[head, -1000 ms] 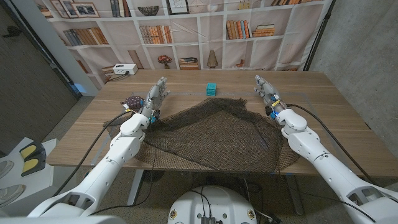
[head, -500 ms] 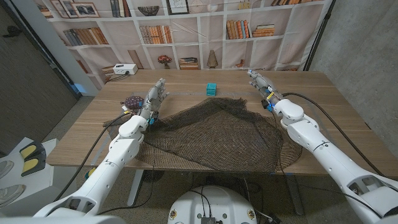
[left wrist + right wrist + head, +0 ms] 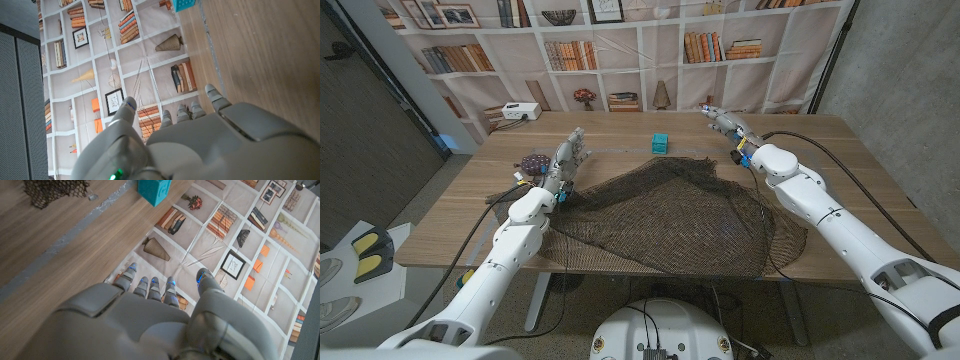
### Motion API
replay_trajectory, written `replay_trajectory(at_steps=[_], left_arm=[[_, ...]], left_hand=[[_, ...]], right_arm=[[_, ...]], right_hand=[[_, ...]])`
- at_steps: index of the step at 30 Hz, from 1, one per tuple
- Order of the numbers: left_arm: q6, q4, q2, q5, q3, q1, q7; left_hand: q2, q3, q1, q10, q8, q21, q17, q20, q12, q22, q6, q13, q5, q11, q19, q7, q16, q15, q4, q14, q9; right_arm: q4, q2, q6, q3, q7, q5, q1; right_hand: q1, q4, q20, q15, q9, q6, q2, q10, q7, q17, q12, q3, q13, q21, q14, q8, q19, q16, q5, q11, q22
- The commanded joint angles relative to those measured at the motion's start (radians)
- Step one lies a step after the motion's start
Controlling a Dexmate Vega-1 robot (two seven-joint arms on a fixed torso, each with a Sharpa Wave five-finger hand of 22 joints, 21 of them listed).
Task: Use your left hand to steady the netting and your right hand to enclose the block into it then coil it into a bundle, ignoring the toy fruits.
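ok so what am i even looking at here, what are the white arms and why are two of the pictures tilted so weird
The white arms belong to a robot standing at a wooden table. The wide picture comes from a camera on its head, looking down. The two tilted ones come from cameras on its wrists, looking along the palm of each hand, so the room appears turned.

On the table lies a dark netting, spread out in front of the robot. Beyond it stands a small teal block. A dark toy fruit sits by the left hand, which hovers at the netting's left edge. The right hand is raised past the netting's far right corner, towards the block. Both hands are open and hold nothing.
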Motion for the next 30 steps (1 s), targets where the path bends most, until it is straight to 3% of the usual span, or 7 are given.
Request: replay_trajectory(at_steps=[1,5,10,23,30], left_arm=[[0.009,-0.007,-0.003,-0.001,-0.011,0.012,-0.004],[0.01,-0.011,-0.006,-0.001,-0.014,0.017,0.002],[0.009,-0.008,-0.008,-0.003,-0.016,0.019,-0.001],[0.009,-0.006,-0.008,-0.008,-0.021,0.024,-0.005],[0.006,-0.005,-0.009,-0.012,-0.025,0.028,-0.008]], left_hand=[[-0.004,-0.005,-0.005,0.003,0.008,-0.001,0.002,0.03,0.01,0.004,0.008,0.003,0.002,0.004,0.0,-0.001,0.009,0.015,0.004,0.005,0.005],[-0.004,-0.008,-0.011,0.002,0.007,-0.004,0.004,0.051,0.009,0.006,0.009,0.004,0.002,0.005,-0.002,-0.001,0.009,0.049,0.008,0.009,0.006],[-0.004,-0.009,-0.015,0.004,0.009,-0.004,0.006,0.059,0.01,0.007,0.016,0.005,0.002,0.006,-0.001,0.001,0.013,0.061,0.01,0.019,0.006],[-0.006,-0.012,-0.023,0.008,0.011,-0.005,0.009,0.069,0.011,0.009,0.026,0.007,0.002,0.01,0.001,0.004,0.017,0.073,0.015,0.034,0.006],[-0.006,-0.014,-0.026,0.011,0.011,-0.006,0.009,0.072,0.013,0.01,0.028,0.007,0.002,0.012,0.0,0.004,0.018,0.074,0.016,0.039,0.007]], right_arm=[[0.024,0.009,-0.053,-0.078,0.05,-0.102,0.101],[0.037,0.018,-0.062,-0.097,0.071,-0.12,0.125],[0.025,0.014,-0.111,-0.146,0.084,-0.196,0.165],[-0.001,0.018,-0.214,-0.231,0.123,-0.334,0.232],[-0.028,0.023,-0.282,-0.278,0.128,-0.425,0.262]], right_hand=[[0.011,0.0,0.005,0.01,0.003,0.006,0.001,0.001,-0.005,0.001,0.003,0.012,0.002,0.007,0.005,0.002,0.004,0.005,0.006,-0.005,0.004],[0.013,0.001,0.009,0.011,0.003,0.005,0.003,0.007,-0.005,0.001,0.005,0.013,0.003,0.009,0.011,0.002,0.009,0.008,0.007,-0.005,0.005],[0.016,0.002,0.011,0.008,0.004,0.004,0.009,0.01,-0.008,0.002,0.005,0.016,0.003,0.011,0.023,0.001,0.016,0.013,0.008,-0.007,0.005],[0.029,0.006,-0.006,-0.007,0.004,0.002,0.03,0.006,-0.018,0.005,0.003,0.031,0.004,0.012,0.019,0.0,0.021,0.012,0.015,-0.025,0.006],[0.047,0.007,-0.031,-0.033,0.005,0.0,0.041,0.004,-0.03,0.007,0.003,0.047,0.005,0.015,0.024,0.0,0.029,0.015,0.022,-0.041,0.007]])
